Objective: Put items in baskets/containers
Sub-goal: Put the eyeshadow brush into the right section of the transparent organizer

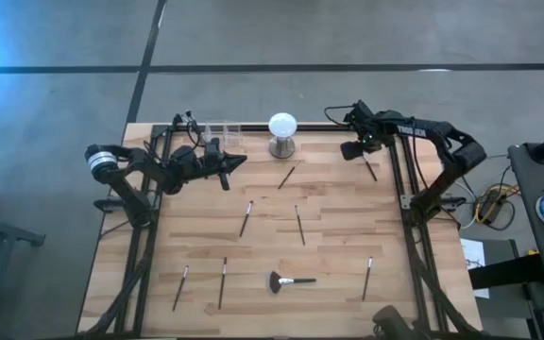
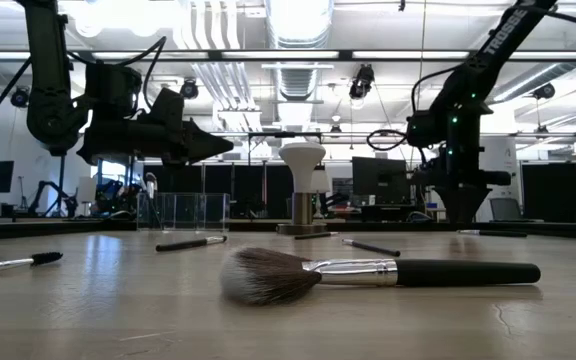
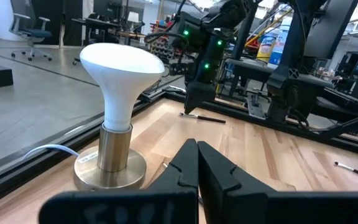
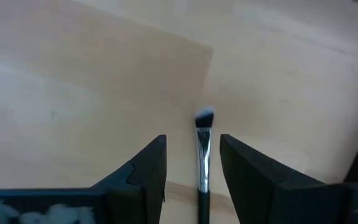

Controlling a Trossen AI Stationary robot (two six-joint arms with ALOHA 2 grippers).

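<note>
Several slim dark-handled brushes lie flat on the wooden table (image 1: 206, 236), among them a wide fan-headed brush (image 1: 289, 280) near the front edge (image 2: 368, 272). Three clear cups (image 1: 223, 132) stand in a row at the far edge, left of centre. My right gripper (image 4: 192, 142) hangs open at the far right, pointing down; its fingers stand on either side of a slim brush (image 4: 202, 155) that lies on the table (image 1: 370, 170). My left gripper (image 1: 234, 162) is shut on nothing and points level, clear above the table beside the cups (image 3: 196, 149).
A white globe on a metal stand (image 1: 282, 132) sits at the far edge, between the cups and my right gripper (image 3: 120, 68). Loose brushes lie at mid-table (image 1: 246, 217), (image 1: 300, 225) and along the front (image 1: 223, 281), (image 1: 367, 277). Black frame posts run along both table sides.
</note>
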